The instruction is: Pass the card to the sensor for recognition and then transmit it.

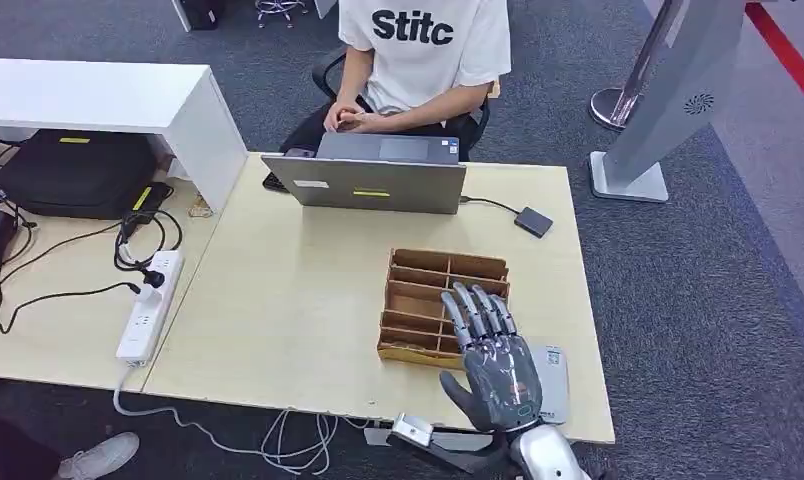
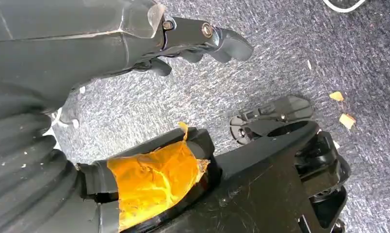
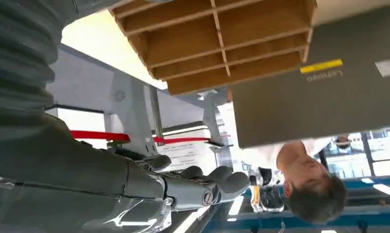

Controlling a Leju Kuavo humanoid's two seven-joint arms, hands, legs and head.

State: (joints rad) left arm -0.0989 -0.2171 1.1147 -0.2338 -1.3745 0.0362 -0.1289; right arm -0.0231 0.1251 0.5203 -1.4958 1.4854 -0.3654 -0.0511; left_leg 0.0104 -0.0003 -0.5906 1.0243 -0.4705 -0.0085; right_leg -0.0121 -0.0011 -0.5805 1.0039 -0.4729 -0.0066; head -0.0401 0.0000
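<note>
My right hand [image 1: 498,365] hovers palm-down with its fingers spread over the front right corner of a wooden divided tray [image 1: 423,290] and holds nothing. A flat grey card-like piece [image 1: 553,385] lies on the table just right of the hand, partly hidden by it. A small dark sensor box [image 1: 533,221] sits at the back right, cabled to the laptop [image 1: 378,180]. In the right wrist view the hand [image 3: 193,187] is bare, with the tray [image 3: 217,43] beyond it. My left hand [image 2: 203,36] hangs over the carpet, nothing in it.
A person sits behind the laptop at the table's far side. On the adjoining table to the left are a white power strip [image 1: 148,305] with cables and a black bag [image 1: 73,170]. A grey stand [image 1: 658,120] rises off the table's right.
</note>
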